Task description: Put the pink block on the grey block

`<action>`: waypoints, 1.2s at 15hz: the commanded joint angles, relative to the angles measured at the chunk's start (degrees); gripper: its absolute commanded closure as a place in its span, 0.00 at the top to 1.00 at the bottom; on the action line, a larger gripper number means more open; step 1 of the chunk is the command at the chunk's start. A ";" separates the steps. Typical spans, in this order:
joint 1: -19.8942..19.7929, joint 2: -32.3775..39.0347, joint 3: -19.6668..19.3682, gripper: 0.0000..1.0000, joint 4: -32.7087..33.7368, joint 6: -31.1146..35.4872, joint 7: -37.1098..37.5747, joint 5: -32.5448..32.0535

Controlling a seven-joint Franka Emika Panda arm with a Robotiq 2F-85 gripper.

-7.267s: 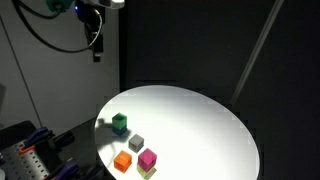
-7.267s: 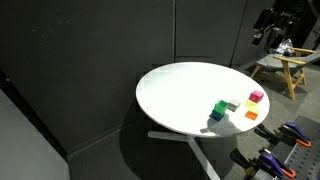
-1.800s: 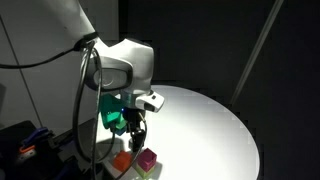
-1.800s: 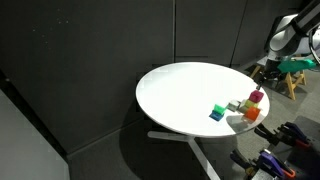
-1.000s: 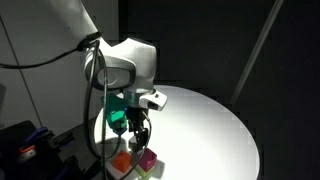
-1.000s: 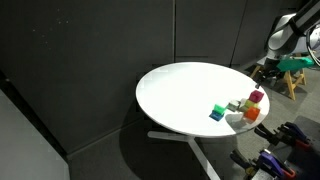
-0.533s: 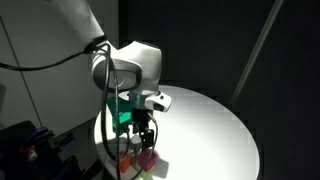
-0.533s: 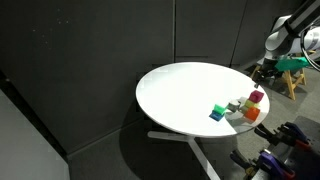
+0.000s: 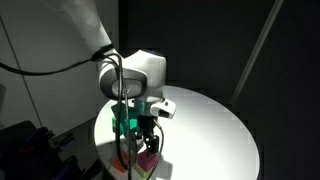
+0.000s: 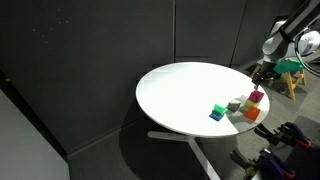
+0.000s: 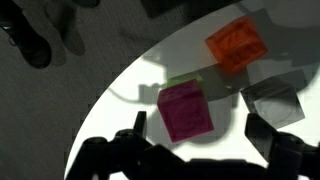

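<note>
My claw (image 11: 197, 146) is spread wide and has hold of nothing. In the wrist view its two dark fingers (image 11: 268, 140) reach up from the bottom edge, and the pink block (image 11: 185, 110) lies in the gap just ahead of their tips, not yet between them.

The pink block sits on a yellow-green block (image 11: 184, 80), which shows only as a thin strip along its far edge. The grey block (image 11: 274, 102) stands a little apart to one side, close to one of my fingers and not touching the pink one. The orange block (image 11: 238, 45) is further out on the white table (image 11: 115, 95).

Seven seconds ago my arm hung high above the table, clear of everything. Since then it has come down over the cluster. In the last half second it has sunk a little more and shifted across, so my claw (image 9: 148, 149) now covers some of the blocks in an exterior view.

From the far side, my claw (image 10: 262, 74) hangs just above the pink block (image 10: 256, 97). The grey block (image 10: 235, 104), the orange block (image 10: 250, 114) and a green block (image 10: 218, 111) lie beside it near the table's edge (image 10: 160, 112). None of the blocks has moved since the earliest pictures.
</note>
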 commanded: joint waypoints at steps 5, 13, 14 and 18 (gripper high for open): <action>-2.27 3.34 0.93 1.00 2.10 3.03 -4.51 1.09; -2.78 5.50 1.40 1.00 2.61 5.02 -7.65 0.40; -2.86 5.82 1.42 1.00 2.69 5.34 -7.90 0.36; -3.30 7.14 1.56 1.00 3.06 6.21 -8.89 0.19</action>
